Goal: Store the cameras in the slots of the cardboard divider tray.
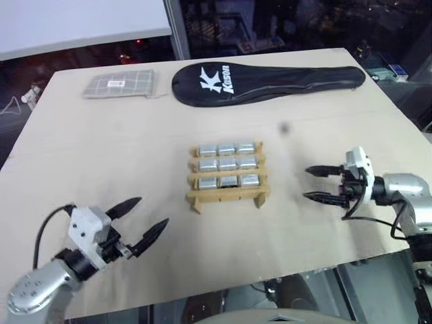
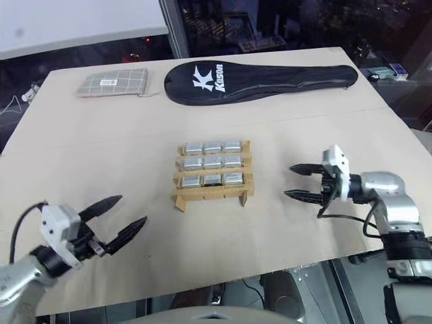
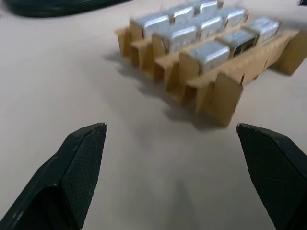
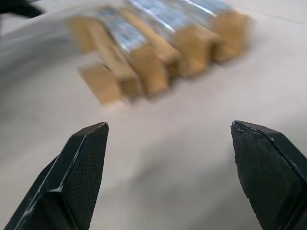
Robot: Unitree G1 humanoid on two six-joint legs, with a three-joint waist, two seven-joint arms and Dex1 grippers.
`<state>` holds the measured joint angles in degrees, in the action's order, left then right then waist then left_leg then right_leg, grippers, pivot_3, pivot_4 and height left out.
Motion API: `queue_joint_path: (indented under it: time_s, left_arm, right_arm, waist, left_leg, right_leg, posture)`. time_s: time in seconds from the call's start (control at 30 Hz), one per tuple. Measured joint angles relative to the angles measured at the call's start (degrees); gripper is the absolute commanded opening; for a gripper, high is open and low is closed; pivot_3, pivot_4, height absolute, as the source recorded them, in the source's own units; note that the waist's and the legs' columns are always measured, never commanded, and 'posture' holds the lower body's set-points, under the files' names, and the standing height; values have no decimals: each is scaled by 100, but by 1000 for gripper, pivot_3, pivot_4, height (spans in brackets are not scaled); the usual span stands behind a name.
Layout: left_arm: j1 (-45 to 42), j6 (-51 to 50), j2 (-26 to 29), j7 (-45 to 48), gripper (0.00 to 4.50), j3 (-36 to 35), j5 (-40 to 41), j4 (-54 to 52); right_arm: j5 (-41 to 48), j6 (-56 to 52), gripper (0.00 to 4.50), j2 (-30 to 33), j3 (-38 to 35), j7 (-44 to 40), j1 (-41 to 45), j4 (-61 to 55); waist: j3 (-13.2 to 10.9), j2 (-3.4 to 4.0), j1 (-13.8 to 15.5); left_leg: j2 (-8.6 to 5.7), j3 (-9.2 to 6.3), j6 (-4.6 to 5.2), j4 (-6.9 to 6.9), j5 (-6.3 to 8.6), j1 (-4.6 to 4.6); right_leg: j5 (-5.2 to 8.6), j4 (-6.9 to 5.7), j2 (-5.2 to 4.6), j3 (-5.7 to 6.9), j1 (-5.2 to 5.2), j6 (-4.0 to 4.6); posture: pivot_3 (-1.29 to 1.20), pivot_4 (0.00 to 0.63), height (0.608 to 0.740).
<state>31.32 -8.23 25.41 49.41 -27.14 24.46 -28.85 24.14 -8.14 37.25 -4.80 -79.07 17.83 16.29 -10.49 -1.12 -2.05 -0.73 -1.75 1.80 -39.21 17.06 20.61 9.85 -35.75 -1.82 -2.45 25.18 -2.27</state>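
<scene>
Nearest to the camera is the left tool [image 1: 140, 219], low over the front left part of the worktop [image 1: 101, 135], with its two black fingers spread wide and nothing between them; it points toward the middle, and in the left wrist view the cardboard divider tray [image 3: 225, 88] stands ahead of it, well apart. On the other side the right tool [image 1: 312, 183] is also spread and empty, and it points inward at the side of the tray, near it but not touching. The tray stands in the middle of the worktop, upright on its cardboard legs, and the cameras [image 1: 228, 163] sit inside it, three rows of three silver-grey blocks, so that every slot I can see appears filled. No camera lies loose on the worktop. I judge that this is why both tools hang open at the two sides: nothing is left to pick up, and the storing looks complete or very close to it. The blocks sit with a silver side upward, low between the strips, which keeps each one apart from its neighbour; whether each is pushed fully down I cannot tell. At the far edge lie a long black racket cover [image 1: 270, 81] and a flat grey checked pouch [image 1: 120, 84], well apart from the tray, and they seem to have no part in the work.
</scene>
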Motion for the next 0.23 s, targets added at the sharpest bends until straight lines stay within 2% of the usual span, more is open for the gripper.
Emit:
queue_joint_path:
  time_s: [0.23]
  left_arm:
    - [463,638,-217,-60,4500,66,-181,174]
  right_arm:
    - [-163,945,4039,8,-76,-72,-158,698]
  waist:
    - [0,0,-35]
  left_leg:
    - [12,11,0,1,1,0]
  right_leg:
    - [1,-2,15,-2,4,1]
  posture:
    - [0,150,740]
